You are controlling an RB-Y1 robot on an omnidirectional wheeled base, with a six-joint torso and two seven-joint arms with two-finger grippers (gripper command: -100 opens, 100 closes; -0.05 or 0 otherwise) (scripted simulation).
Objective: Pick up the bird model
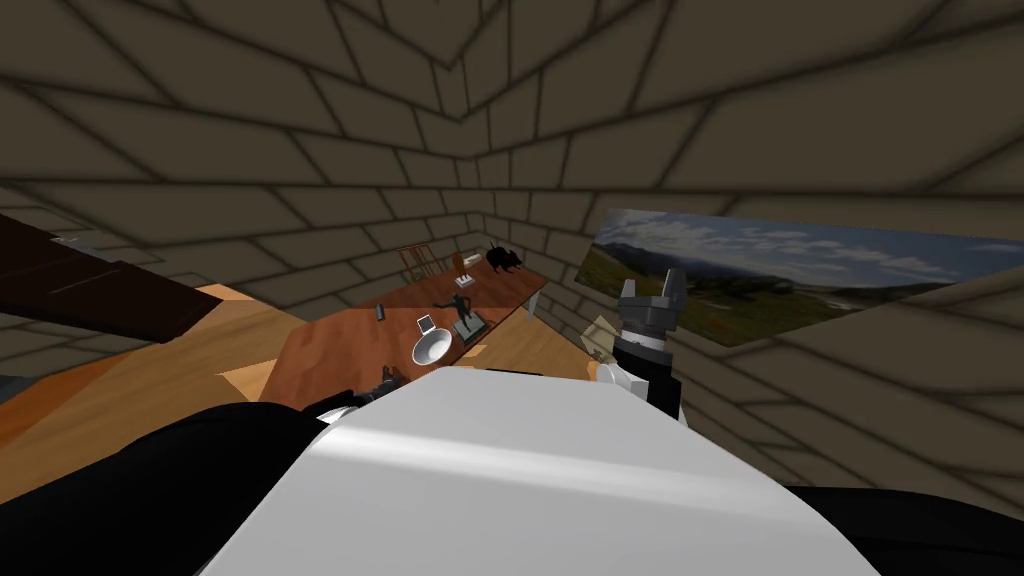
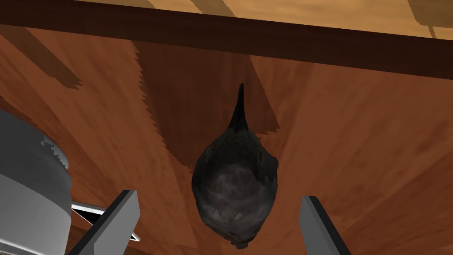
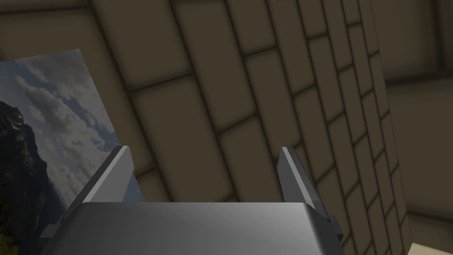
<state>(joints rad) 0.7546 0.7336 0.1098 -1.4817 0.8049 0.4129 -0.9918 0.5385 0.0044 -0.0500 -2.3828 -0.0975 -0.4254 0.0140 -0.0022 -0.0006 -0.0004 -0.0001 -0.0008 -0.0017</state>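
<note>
With my left claw hanging over the table, its fingers are spread wide and hold nothing. Bird sits between them, roughly centred, with a clear gap to each finger. It's dark grey, resting on the red-brown top, round body toward the claw and thin tail pointing away at the table's dark edge. Floor beyond that edge is light wood.

Head view: table runs away from me toward the brick corner. White bowl near my end, dark figurine just past it, black animal figure at the far end.

Right claw is raised off to the right of the table, near the wall. Its fingers are also wide apart, nothing between them.
</note>
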